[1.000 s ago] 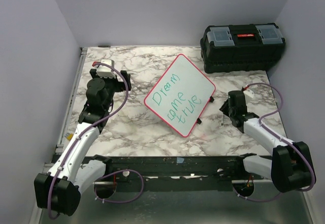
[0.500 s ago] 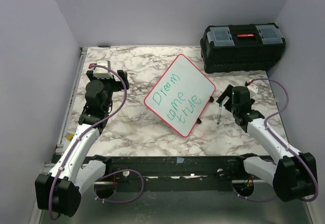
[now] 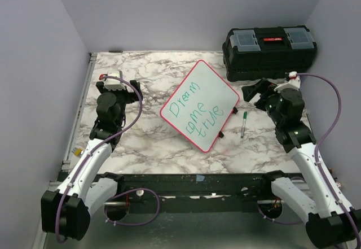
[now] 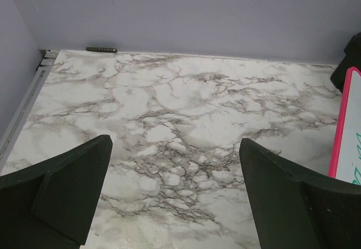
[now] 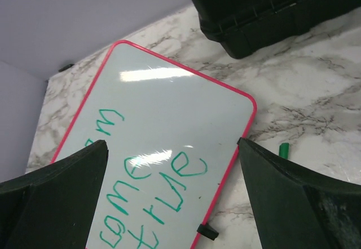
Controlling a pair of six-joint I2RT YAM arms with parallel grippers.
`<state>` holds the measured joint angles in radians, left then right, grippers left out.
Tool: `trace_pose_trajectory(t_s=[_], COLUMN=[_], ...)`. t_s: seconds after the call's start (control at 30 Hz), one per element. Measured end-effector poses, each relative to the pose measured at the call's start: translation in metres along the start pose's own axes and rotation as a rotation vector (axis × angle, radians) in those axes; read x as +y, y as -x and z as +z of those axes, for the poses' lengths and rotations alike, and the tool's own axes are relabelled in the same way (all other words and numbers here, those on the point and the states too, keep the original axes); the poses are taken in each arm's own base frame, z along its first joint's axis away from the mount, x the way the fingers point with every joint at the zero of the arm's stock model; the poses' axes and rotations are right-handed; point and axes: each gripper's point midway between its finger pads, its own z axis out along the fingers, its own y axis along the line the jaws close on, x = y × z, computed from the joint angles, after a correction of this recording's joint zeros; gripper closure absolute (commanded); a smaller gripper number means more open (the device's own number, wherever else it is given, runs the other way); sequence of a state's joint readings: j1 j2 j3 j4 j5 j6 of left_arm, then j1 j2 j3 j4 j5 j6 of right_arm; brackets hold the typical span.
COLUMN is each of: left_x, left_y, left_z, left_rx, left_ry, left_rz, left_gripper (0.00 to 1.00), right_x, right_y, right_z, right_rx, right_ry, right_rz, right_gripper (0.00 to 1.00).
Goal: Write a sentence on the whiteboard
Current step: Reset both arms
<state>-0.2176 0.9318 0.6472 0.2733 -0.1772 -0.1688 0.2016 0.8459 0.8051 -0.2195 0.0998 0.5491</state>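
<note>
Right fingers (image 5: 293,204) are now hanging raised near the black toolbox (image 3: 269,51), spread wide and holding nothing. The green marker (image 3: 243,123) is now lying on the marble worktop (image 3: 152,74), just right of the whiteboard (image 3: 211,88) at mid-worktop. Its green sentence (image 3: 194,113) is reading "Dream come true" over three lines; the right wrist view is cutting "Dream" down to its last letter. Left fingers (image 4: 67,198) are standing wide apart, empty.
</note>
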Motion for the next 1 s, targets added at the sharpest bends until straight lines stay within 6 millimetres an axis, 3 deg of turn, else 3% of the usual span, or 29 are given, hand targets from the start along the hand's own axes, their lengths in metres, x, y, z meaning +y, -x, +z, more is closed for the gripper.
trace_pose_trajectory(t_s=[0.13,0.33,0.77,1.0], left_x=[0.003,0.006,0.010,0.010], left_y=[-0.007,-0.025,-0.052,-0.045], left_z=[0.002,0.007,0.022,0.024], left_rx=[-0.001,0.011,0.016,-0.026], left_ry=[0.010,0.019,0.033,0.031], left_rz=[0.006,0.021,0.053,0.056], left_gripper=[0.01,0.01,0.01,0.01], right_x=[0.021,0.038,0.040,0.041], right_y=[0.015,0.022,0.012,0.015], right_z=[-0.015,-0.037,-0.060,-0.065], right_rx=[-0.027,-0.059,-0.091,-0.110], right_ry=[0.096,0.206,0.286,0.297], right_rz=[-0.010,-0.023,-0.040,-0.045], right_gripper=[0.00,0.00,0.00,0.00])
